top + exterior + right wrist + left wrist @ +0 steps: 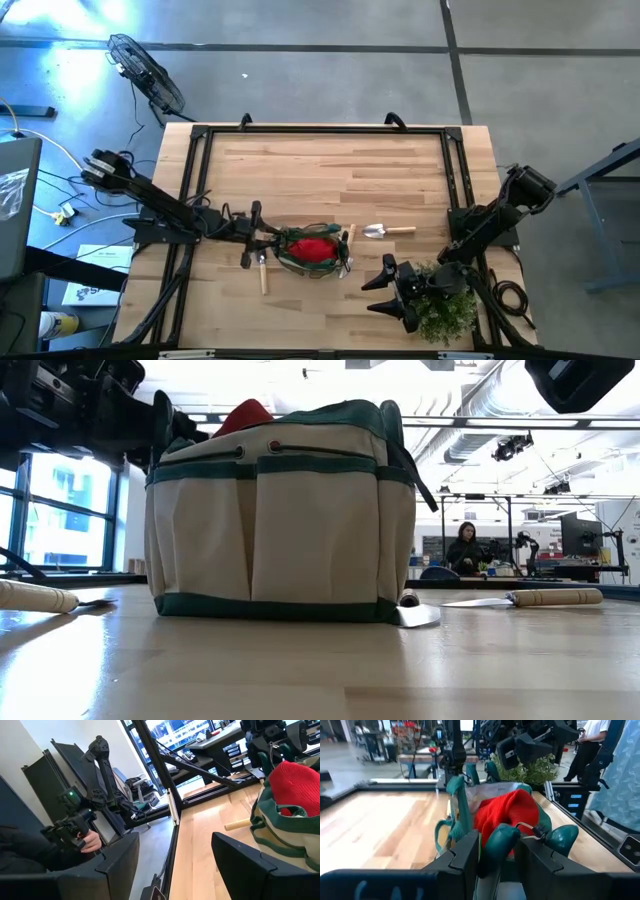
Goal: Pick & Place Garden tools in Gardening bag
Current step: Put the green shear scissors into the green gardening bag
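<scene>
The gardening bag (315, 252), pale with green trim, stands on its base near the table's front middle (280, 510), with a red glove (507, 812) sticking out of its top. My left gripper (262, 238) is level at the bag's left rim, shut on green-handled pruning shears (520, 840). One trowel (385, 231) lies flat to the right of the bag. A wooden handle (263, 275) lies at the bag's left and a blade (415, 615) at its base. My right gripper (385, 285) hangs open right of the bag with nothing between its fingers (175, 855). My left gripper pinches one green handle of the shears (500, 845) between its two fingers. The other handle (562, 837) stands outside one finger (535, 862), joined by a wire spring. The fingers point level from the table's left toward the bag. The shears are clear of the table.
A bushy potted plant (445, 308) stands at the front right, close behind my right gripper. A black frame (200, 135) runs around the tabletop. The far half of the table is bare wood (330, 165). A person's hand holding a controller (80, 837) shows beyond the table's edge.
</scene>
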